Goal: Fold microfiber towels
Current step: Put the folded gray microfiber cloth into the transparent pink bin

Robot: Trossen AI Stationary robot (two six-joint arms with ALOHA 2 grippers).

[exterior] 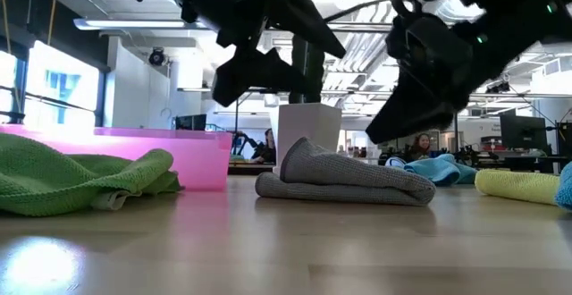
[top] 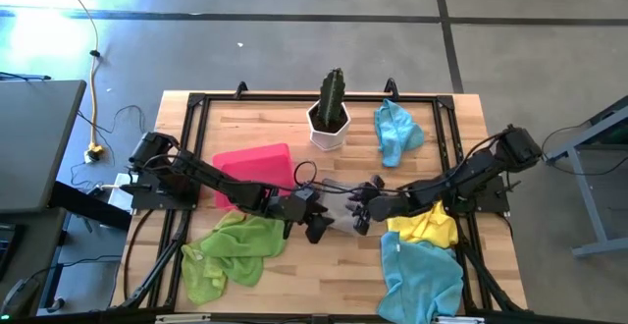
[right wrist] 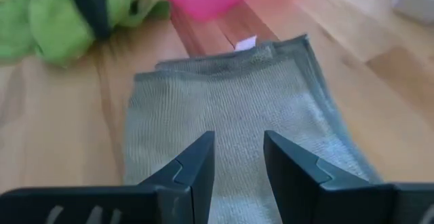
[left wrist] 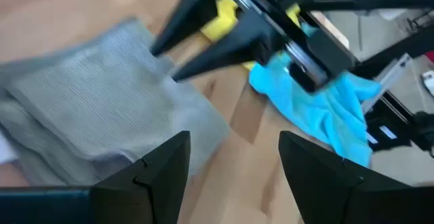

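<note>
I have the folded grey microfiber towel (top: pixel 339 198) lying mid-table, between both arms, so either can reach an edge. My left gripper (left wrist: pixel 230 166) hangs well above its left end, fingers spread wide and empty. My right gripper (right wrist: pixel 237 163) hovers over the other end, fingers set narrow, gripping nothing, likely lined up to pinch for another fold.

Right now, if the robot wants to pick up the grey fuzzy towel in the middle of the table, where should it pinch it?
Probably at the raised fold of the grey microfiber towel, the end toward the pink plastic tray. There the cloth stands up in a bump, while the rest lies flat on the wooden table. The open left pincer hangs on that side, so it could come down from above.
</note>
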